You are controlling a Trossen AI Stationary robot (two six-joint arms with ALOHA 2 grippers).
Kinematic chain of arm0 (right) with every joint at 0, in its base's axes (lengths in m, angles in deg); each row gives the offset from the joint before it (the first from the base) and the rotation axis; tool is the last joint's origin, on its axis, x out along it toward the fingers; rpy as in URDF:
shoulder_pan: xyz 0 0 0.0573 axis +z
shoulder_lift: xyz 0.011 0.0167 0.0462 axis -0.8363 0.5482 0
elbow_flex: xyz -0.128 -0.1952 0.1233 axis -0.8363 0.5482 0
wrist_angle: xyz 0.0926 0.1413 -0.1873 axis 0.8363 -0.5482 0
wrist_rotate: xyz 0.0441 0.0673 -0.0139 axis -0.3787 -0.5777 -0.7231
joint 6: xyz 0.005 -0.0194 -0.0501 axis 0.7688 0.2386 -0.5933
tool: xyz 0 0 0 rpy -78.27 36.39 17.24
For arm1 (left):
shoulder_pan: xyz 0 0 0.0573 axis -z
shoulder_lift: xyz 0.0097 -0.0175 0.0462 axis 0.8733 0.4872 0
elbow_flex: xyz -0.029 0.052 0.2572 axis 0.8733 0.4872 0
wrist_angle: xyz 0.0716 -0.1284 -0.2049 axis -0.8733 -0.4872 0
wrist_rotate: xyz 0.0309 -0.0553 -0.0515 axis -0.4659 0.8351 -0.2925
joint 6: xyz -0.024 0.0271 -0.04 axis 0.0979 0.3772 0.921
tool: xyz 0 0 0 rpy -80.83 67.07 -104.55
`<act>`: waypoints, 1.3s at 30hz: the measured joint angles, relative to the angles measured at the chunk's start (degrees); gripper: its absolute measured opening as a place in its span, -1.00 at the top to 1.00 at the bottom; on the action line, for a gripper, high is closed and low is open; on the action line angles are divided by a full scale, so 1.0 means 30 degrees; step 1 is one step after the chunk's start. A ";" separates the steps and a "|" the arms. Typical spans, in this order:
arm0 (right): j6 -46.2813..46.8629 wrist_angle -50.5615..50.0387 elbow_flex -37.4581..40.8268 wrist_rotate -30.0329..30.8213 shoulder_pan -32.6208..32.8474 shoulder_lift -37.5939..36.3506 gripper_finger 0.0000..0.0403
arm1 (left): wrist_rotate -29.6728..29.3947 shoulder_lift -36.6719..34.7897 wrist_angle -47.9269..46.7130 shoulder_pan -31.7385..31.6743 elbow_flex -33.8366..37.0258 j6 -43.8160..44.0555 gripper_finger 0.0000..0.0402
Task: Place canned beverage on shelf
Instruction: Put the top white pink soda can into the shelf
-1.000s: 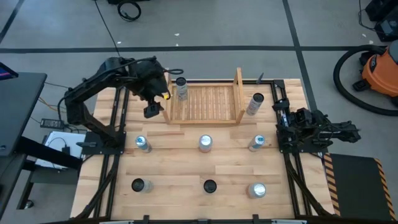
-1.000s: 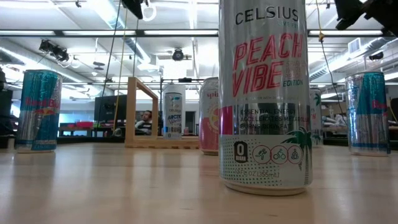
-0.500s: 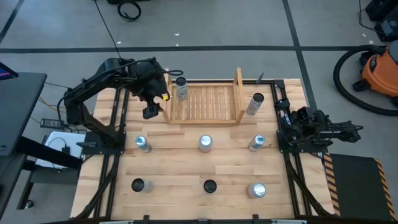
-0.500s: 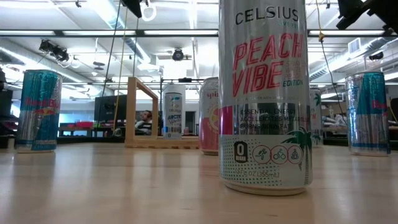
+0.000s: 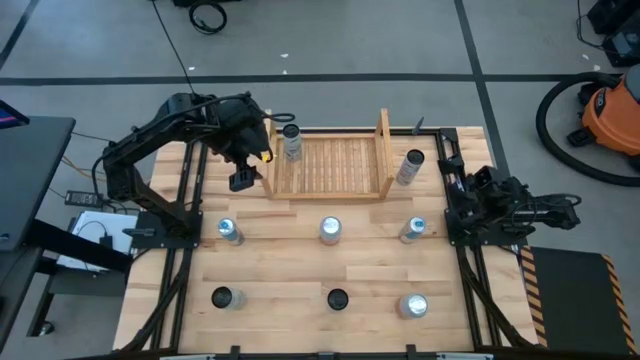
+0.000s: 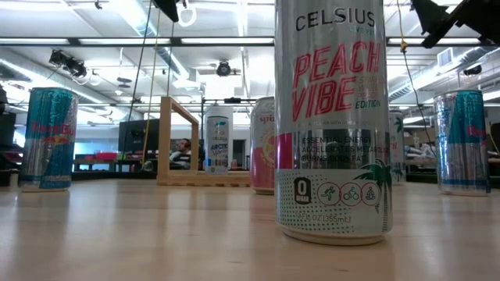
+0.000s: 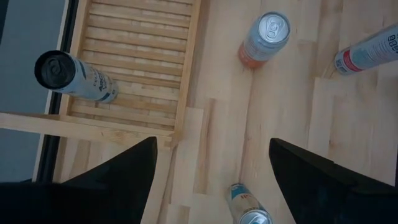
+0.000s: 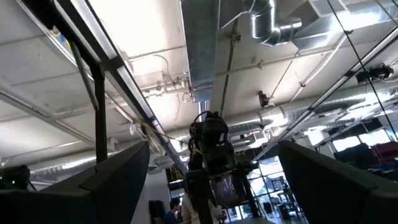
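Aluminium cans [image 5: 330, 231] look smooth, rigid and slippery; grasp mid-body. Left gripper [image 5: 243, 178] hangs open and empty beside the shelf [image 5: 330, 167]; right gripper [image 5: 446, 174] is open too.

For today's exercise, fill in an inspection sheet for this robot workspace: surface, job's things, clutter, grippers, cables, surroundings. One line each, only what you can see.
Surface: light wooden table, dark rails along both sides.
Job's things: shelf at the far edge, one can on shelf standing at its left end; seven other cans stand on the table, one just right of the shelf.
Clutter: nothing seen.
Grippers: left gripper open and empty, raised just left of the shelf; right gripper open and empty, pointing up at the ceiling.
Cables: black cable coiled on the floor beyond the table.
Surroundings: orange vacuum on the grey floor at right.
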 joint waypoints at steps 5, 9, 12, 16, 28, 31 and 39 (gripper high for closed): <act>-0.0067 -0.1451 0.0006 0.0573 -0.0015 0.0000 -0.82 | 0.0000 0.0000 -0.0007 0.0000 0.0000 -0.0010 -0.55; -0.0069 -0.2502 0.0005 0.1689 -0.0015 0.0000 -0.82 | 0.0000 0.0000 -0.0015 0.0000 0.0000 -0.0017 -0.55; -0.0076 -0.2724 0.0000 0.3433 -0.0015 0.0000 -0.82 | 0.0000 0.0000 -0.0015 0.0000 0.0000 -0.0088 -0.55; 0.0188 -0.3920 0.0000 0.6330 0.0002 0.0000 -0.82 | 0.0000 0.0000 -0.0022 0.0000 0.0000 -0.0508 -0.55; -0.1251 -0.8897 -0.2288 0.7929 -0.0044 0.0003 -0.82 | 0.0000 0.0007 -0.0015 0.0000 0.0000 -0.0529 -0.55; -0.1533 -1.3307 -0.4489 0.8895 -0.0044 0.0304 -0.82 | 0.0003 0.0007 0.0000 0.0000 0.0000 -0.0535 -0.55; -0.0022 -2.0069 -0.9154 1.1688 -0.0046 0.2232 -0.82 | 0.0000 0.0007 0.0021 0.0000 0.0000 -0.0506 -0.55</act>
